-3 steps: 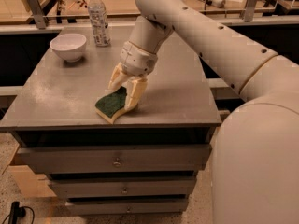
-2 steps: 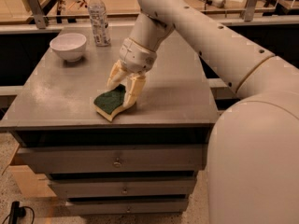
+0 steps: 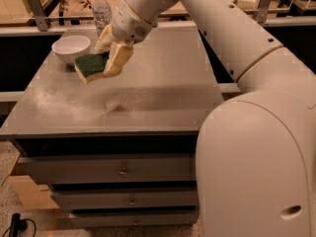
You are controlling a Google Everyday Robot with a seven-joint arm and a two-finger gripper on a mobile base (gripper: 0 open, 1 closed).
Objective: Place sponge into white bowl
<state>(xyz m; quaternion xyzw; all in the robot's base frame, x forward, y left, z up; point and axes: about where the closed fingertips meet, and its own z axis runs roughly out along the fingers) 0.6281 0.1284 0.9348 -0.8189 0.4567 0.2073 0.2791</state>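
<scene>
The sponge, dark green on top with pale yellow foam below, hangs tilted in the air above the grey cabinet top. My gripper is shut on the sponge's right end, its yellowish foam pads on either side of it. The white bowl stands on the far left of the top, just left of and behind the sponge, and looks empty. The sponge's left edge sits close to the bowl's right rim.
A clear plastic bottle stands behind the bowl at the back edge. The grey cabinet top has drawers below its front edge. My large white arm and body fill the right side. Benches run behind.
My gripper has lifted the sponge off the cabinet top and carried it back and left, toward the white bowl.
</scene>
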